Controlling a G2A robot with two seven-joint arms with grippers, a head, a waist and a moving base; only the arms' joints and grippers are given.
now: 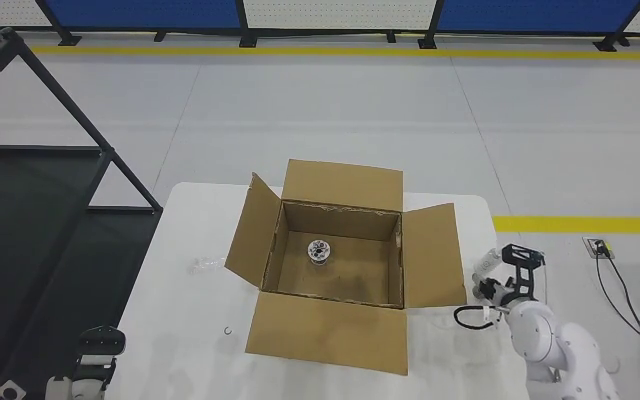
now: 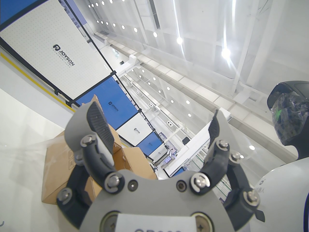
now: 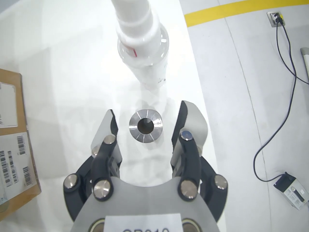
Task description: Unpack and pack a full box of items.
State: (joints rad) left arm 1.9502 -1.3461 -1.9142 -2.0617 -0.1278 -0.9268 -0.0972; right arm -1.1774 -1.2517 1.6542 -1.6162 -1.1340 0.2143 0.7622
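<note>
A small round item [image 1: 318, 250] on the floor of the open cardboard box [image 1: 330, 325] is too small to identify. A clear scrap [image 1: 205, 263] on the white desk [image 1: 190, 310], left of the box, is hard to make out. The right claw [image 3: 147, 113] hangs wide open and holds nothing. A shiny metal cylinder [image 3: 145, 126] stands on the desk between its 2 fingers, clear of both. Just beyond it stands an upright white-capped bottle [image 3: 141, 37], near the desk's right edge. The left claw [image 2: 154, 112], also wide open and empty, tilts up toward the ceiling, with the box behind it.
</note>
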